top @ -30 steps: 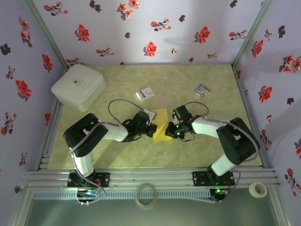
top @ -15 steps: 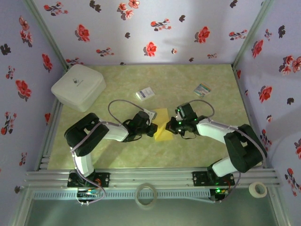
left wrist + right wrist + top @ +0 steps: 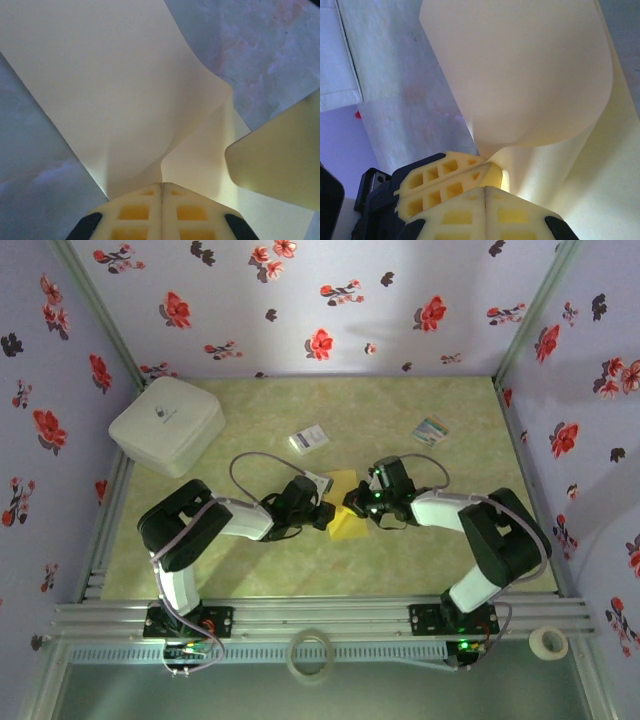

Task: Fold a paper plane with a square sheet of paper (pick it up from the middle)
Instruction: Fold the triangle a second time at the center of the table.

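The square sheet of paper (image 3: 346, 526), plain yellow-tan, lies mid-table between both arms, partly lifted and bent. My left gripper (image 3: 327, 514) is shut on its left edge; in the left wrist view the sheet (image 3: 110, 90) fans up from the closed fingertips (image 3: 161, 185) with a buckle running toward them. My right gripper (image 3: 356, 503) is shut on the paper from the other side. In the right wrist view the sheet (image 3: 530, 75) curls over in a rounded loop above its closed tips (image 3: 485, 189). The left fingers (image 3: 445, 180) sit just beside them. A right finger (image 3: 280, 160) hangs over the sheet's right part.
A white box (image 3: 166, 423) stands at the back left. A small white card with blue print (image 3: 309, 439) and a striped card (image 3: 432, 430) lie behind the arms. Two tape rolls (image 3: 310, 655) (image 3: 547, 642) rest on the near rail.
My right gripper swung right, then came back left and slightly farther, toward the left gripper. The sheet's upper part still looks about as long. The left gripper stayed put.
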You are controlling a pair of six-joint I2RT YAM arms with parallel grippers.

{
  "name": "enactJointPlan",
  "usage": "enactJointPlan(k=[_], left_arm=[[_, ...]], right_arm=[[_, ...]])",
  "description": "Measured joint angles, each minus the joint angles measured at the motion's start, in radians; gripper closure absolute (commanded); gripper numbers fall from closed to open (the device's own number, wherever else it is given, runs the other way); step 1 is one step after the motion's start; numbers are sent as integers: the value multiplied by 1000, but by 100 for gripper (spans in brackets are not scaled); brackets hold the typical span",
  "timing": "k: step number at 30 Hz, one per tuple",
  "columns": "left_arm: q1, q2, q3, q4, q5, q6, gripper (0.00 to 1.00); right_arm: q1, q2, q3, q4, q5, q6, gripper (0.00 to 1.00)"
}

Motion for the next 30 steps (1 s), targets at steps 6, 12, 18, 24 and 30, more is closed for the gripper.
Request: enactJointPlan(k=[6, 12, 18, 24, 30], left_arm=[[1, 0, 0, 0, 1, -1, 100], [4, 0, 0, -1, 11, -1, 100], [6, 1, 2, -4, 23, -1, 100], [10, 1, 4, -11, 27, -1, 100], [11, 1, 10, -22, 31, -1, 100]], right_arm=[[0, 51, -5, 59, -24, 18, 99], [-2, 80, -35, 96, -23, 18, 99], [-8, 93, -68, 152, -27, 20, 98], [-18, 66, -63, 101, -24, 9, 96], [-53, 34, -7, 20, -20, -38, 97]])
